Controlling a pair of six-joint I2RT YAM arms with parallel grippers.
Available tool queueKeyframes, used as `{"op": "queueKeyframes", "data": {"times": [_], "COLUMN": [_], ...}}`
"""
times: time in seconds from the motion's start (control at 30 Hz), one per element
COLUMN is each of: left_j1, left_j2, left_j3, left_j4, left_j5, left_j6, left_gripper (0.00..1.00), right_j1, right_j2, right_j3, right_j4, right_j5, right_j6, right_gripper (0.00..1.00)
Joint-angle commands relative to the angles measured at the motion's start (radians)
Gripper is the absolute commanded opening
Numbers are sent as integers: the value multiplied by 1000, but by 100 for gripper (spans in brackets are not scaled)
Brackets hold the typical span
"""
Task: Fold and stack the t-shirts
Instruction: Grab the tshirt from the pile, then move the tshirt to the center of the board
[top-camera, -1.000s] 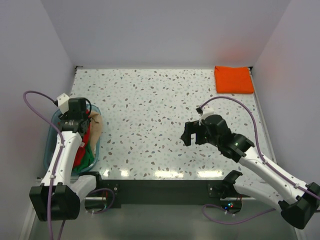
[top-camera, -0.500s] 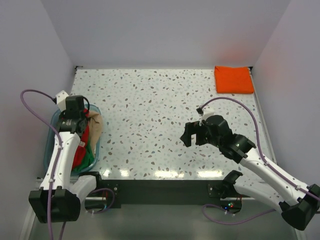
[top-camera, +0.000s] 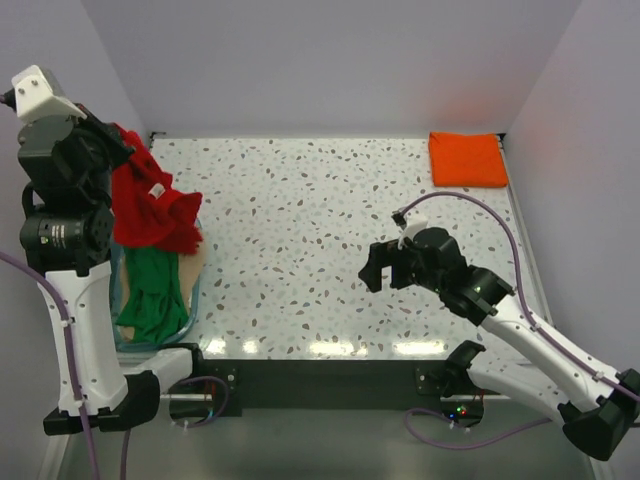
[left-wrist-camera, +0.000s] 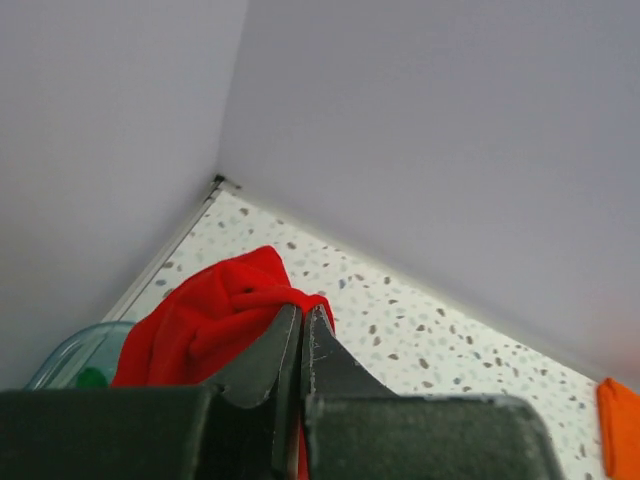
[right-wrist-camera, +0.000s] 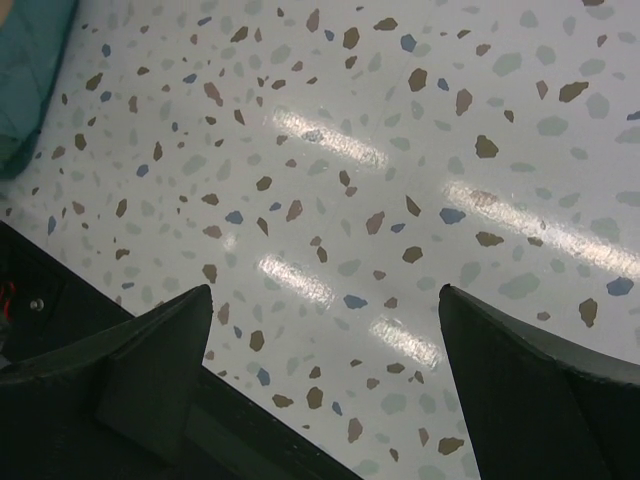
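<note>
My left gripper (top-camera: 122, 140) is raised high above the table's left edge and shut on a bright red t-shirt (top-camera: 150, 210). The shirt hangs bunched below it, its white label (top-camera: 157, 190) showing. In the left wrist view the pinched fingertips (left-wrist-camera: 302, 312) hold a red fold (left-wrist-camera: 210, 320). A green t-shirt (top-camera: 150, 300) and a tan one (top-camera: 190, 265) lie in the clear bluish tub (top-camera: 196, 292) underneath. A folded orange t-shirt (top-camera: 467, 158) lies at the far right corner. My right gripper (top-camera: 383, 265) hovers open over bare table right of centre (right-wrist-camera: 325, 290), holding nothing.
Walls close the table in at the back and on both sides. The black front rail (top-camera: 320, 385) runs between the arm bases. A teal-green patch (right-wrist-camera: 25, 70) shows at the right wrist view's top left corner. The orange shirt's edge (left-wrist-camera: 622, 430) appears at the left wrist view's right side.
The left gripper closed inside the tub and the arm then rose sharply, pulling the red t-shirt up out of the tub. The right arm has stayed still.
</note>
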Motion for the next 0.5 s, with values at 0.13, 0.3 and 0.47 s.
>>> {"op": "queueKeyframes", "data": {"times": [0.13,0.3,0.47], "left_j1": [-14,-288,-605], "left_j2": [82,127,212], "left_j3": [190,152,107], "left_j4": [75,165,224], "left_j5": [395,344,204], "left_j6": [-58,-109,-104], "left_gripper": [0,0,0], "right_j1": [1,-1,1], "right_j2": [4,13,22], "right_j3": [114,142,142], "right_j4": [27,33,39], "right_j5": [24,57,93], "right_j6": [-29,-32,-32], "right_gripper": [99,99,99]}}
